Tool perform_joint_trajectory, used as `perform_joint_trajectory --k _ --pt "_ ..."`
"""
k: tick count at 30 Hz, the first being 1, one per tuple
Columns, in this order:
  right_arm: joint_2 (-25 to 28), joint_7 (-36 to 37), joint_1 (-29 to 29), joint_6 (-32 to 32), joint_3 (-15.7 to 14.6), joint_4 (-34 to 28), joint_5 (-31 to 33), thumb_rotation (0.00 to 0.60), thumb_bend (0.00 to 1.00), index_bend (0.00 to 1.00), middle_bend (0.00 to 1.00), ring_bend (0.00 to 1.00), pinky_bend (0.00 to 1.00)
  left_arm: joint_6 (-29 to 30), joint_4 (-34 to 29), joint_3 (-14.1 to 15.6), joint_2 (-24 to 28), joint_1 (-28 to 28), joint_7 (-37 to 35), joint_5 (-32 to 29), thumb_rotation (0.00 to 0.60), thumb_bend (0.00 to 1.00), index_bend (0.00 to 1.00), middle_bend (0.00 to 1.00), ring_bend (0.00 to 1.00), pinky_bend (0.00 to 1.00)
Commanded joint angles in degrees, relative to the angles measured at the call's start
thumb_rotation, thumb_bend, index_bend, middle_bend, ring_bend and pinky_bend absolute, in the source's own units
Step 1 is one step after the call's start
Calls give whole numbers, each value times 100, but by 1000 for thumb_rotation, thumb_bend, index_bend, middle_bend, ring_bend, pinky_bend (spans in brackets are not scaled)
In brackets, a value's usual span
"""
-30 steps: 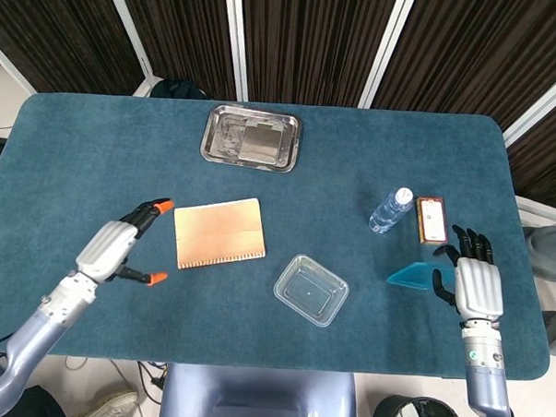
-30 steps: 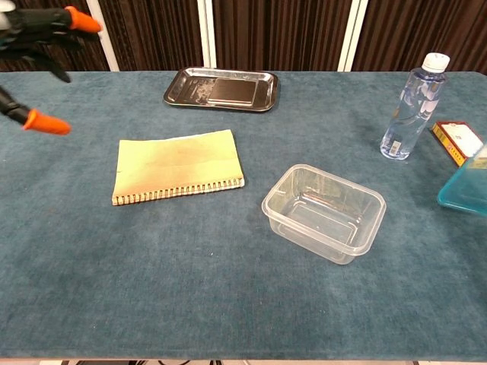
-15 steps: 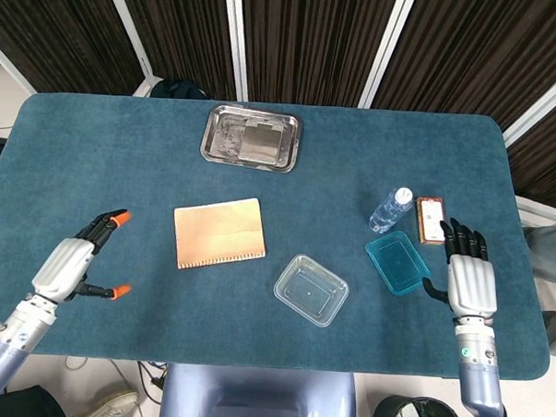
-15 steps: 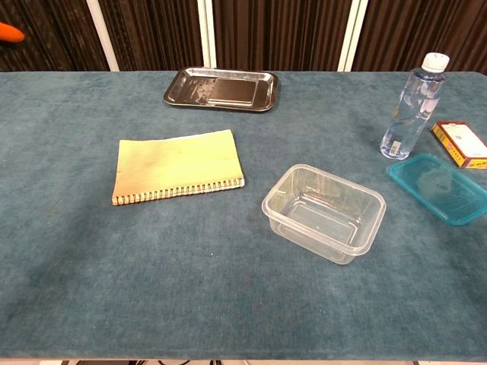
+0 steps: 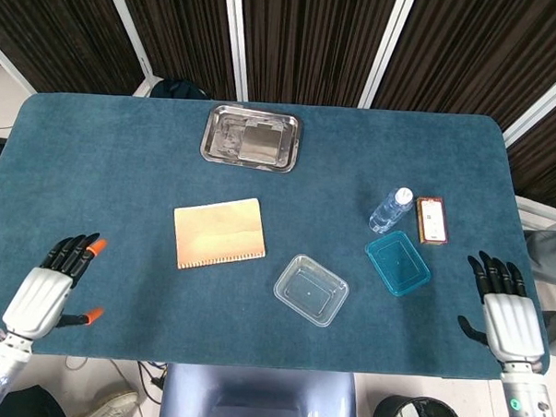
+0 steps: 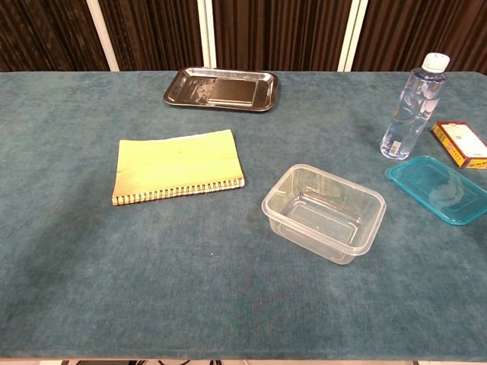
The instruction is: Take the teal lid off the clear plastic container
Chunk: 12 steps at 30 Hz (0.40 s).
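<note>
The clear plastic container stands open-topped near the table's front middle. The teal lid lies flat on the cloth to its right, apart from it. My right hand hovers at the front right corner with fingers spread and empty, well clear of the lid. At the front left edge my left hand is likewise spread and holds nothing. Neither hand appears in the chest view.
A water bottle and a small red-brown box sit just behind the lid. A tan spiral notebook lies left of the container. A metal tray is at the back.
The right hand let go of the tilted teal lid, which now lies flat, and drew back toward the front right. The left hand retreated to the front left edge, leaving the chest view.
</note>
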Motion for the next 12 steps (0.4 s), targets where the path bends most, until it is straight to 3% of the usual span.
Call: perform_joint_trajectory --k 1,5,12 --pt "215 436 -272 505 -247 636 -625 600 298 0 0 0 0 389 479 102 -293 334 304 240 600 0 1 0 0 56" --pt "258 1057 -420 714 -192 792 -536 600 292 0 0 0 0 597 867 36 -395 437 422 339 600 0 0 0 0 13" --pt "279 1226 -470 777 -137 801 -515 600 289 0 0 0 0 511 1005 -147 -461 429 296 123 600 0 0 0 0 12"
